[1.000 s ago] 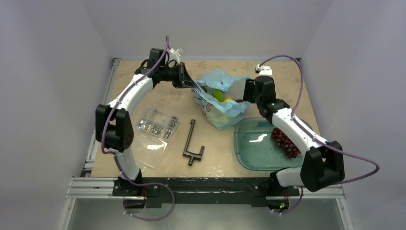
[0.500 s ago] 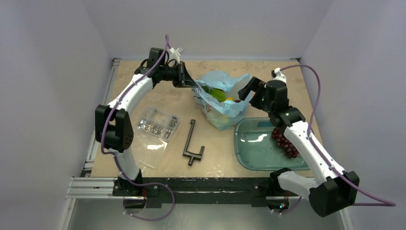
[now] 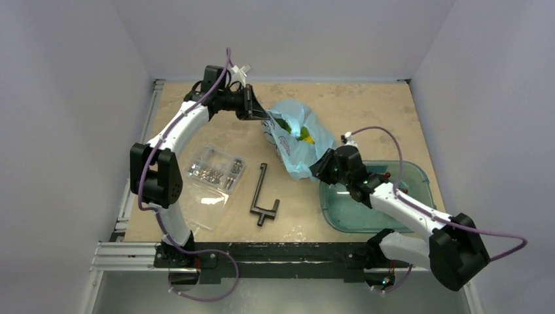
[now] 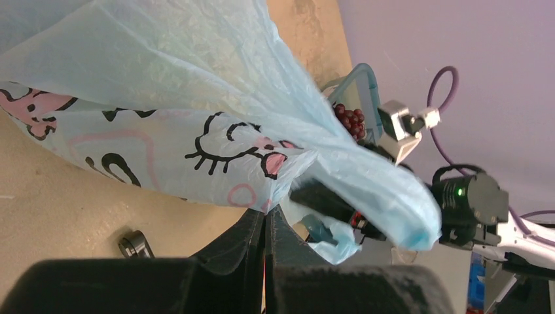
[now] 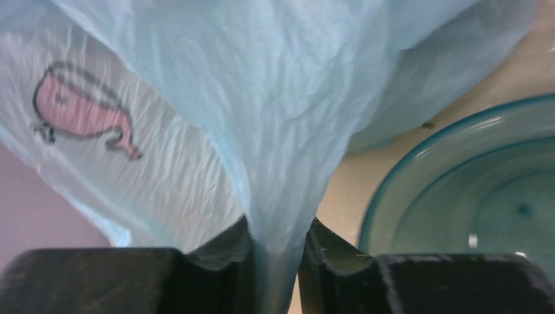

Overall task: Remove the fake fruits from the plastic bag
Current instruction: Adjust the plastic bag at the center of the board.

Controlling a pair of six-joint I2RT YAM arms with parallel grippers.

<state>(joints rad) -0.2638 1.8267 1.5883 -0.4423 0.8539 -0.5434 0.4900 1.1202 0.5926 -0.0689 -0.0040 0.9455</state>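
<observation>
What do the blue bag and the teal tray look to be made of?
The blue bag: thin, translucent plastic film; fine crinkles, gathers into soft folds. The teal tray: likely glossy see-through plastic, possibly glass; bright glare on its floor.

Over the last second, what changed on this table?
The right fingers swung from the far-right rim of the plastic bag toward the robot, dragging a pinched fold toward the green tray; the bag's mouth narrowed. The left fingers kept gripping the other edge; the screw packet and black tool stayed put.
</observation>
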